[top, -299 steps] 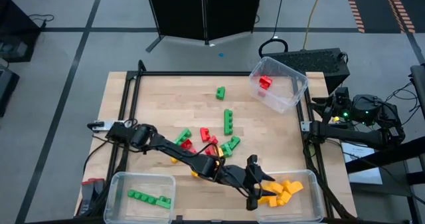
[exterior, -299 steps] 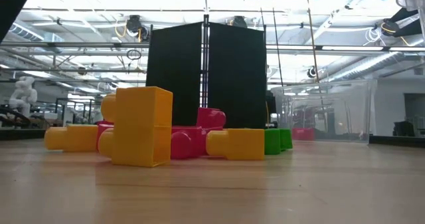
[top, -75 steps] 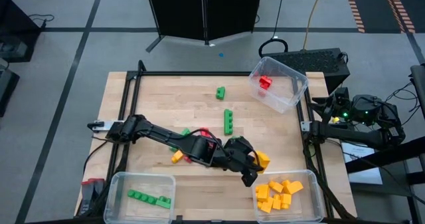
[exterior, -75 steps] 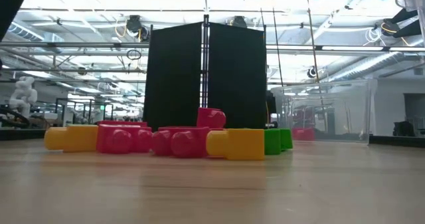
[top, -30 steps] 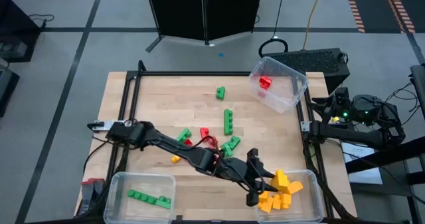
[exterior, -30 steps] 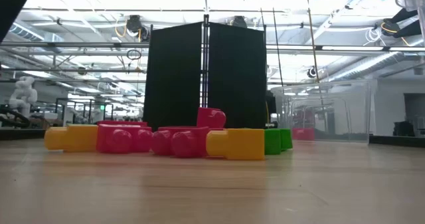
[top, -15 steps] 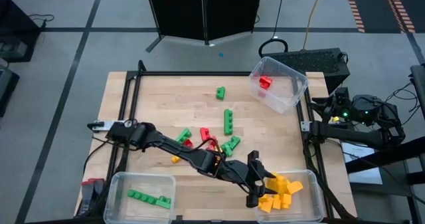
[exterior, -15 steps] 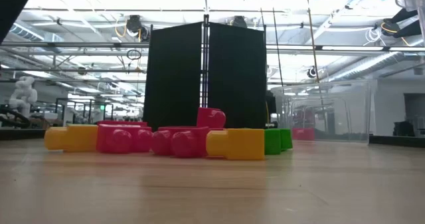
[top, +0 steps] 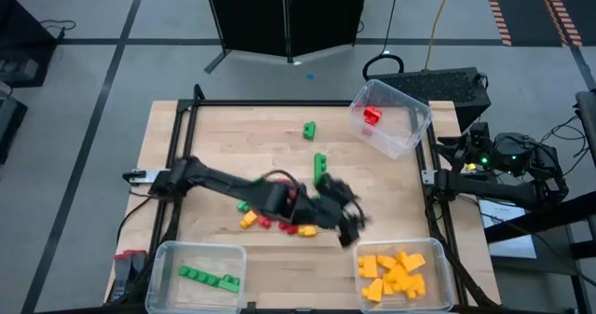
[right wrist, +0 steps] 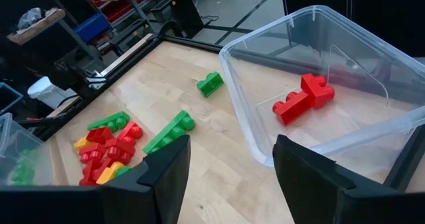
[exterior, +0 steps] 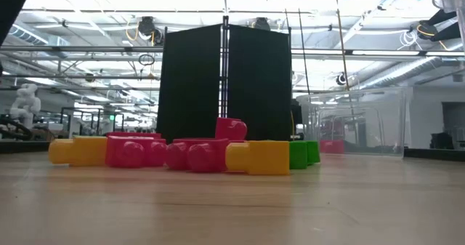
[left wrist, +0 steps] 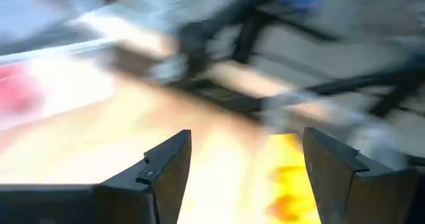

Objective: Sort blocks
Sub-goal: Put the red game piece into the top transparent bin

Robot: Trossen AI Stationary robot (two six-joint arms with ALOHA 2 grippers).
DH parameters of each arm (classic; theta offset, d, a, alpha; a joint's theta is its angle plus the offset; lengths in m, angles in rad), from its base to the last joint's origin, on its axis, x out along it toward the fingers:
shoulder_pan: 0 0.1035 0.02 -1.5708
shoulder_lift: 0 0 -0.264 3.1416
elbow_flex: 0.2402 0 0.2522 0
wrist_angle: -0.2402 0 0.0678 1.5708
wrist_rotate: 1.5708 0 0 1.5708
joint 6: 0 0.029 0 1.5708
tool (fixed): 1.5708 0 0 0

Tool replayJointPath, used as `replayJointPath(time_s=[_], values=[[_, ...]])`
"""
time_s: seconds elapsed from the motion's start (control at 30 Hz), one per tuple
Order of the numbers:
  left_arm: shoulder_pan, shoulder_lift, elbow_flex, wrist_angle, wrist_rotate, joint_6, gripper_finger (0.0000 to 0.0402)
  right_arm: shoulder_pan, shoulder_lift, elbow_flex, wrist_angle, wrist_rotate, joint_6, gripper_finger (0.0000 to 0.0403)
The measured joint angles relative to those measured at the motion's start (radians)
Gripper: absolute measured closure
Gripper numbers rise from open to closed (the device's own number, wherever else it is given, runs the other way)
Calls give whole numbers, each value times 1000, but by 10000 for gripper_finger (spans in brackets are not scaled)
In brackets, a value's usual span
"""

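The left jaws [top: 352, 216] are seen above the middle of the counter [top: 223, 128], blurred in the high view. In the left wrist view the two fingers [left wrist: 166, 167] stand well apart with nothing between them. The arm reaches in from the counter's left edge.

Loose blocks [top: 279, 223] are seen just beside and partly under the left arm: red, yellow and green pieces in a small cluster, on the arm side of the jaws. A long green block [top: 319, 165] lies just beyond the jaws, toward the far edge; a small green block [top: 308, 129] lies farther off the same way.

Yellow blocks [top: 394, 271] are piled in the clear bin [top: 443, 258] at the near right corner, near the jaws on their near-right side. Green blocks [top: 207, 277] lie in a row in the bin [top: 163, 254] at the near left corner, well apart from the jaws. A red block [top: 372, 116] lies in the tilted bin [top: 419, 118] at the far right.

The right jaws [right wrist: 229, 161] are held off the counter's right side, fingers apart and empty, with the tilted bin and its red block directly ahead of them.

In the low view a row of yellow, red and green blocks [exterior: 189, 154] rests on the counter.
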Motion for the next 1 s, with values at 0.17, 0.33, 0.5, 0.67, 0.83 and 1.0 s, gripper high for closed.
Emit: replayJointPath(time_s=[0.17,0.33,0.5,0.67,0.83,1.0], values=[[64,-55,-5,-376,-43,-131,191,0,0,0,0,4,-1,195],[119,-58,-19,-653,-42,-186,196,0,0,0,0,3,-3,195],[135,-46,-83,-680,30,-101,197,0,0,0,0,4,-20,195],[135,-48,-119,-636,36,-17,197,0,0,0,0,4,-32,195],[133,-54,-123,-638,43,44,197,0,0,0,0,4,-53,195],[131,-58,-82,-680,46,74,197,0,0,0,0,32,-58,195]])
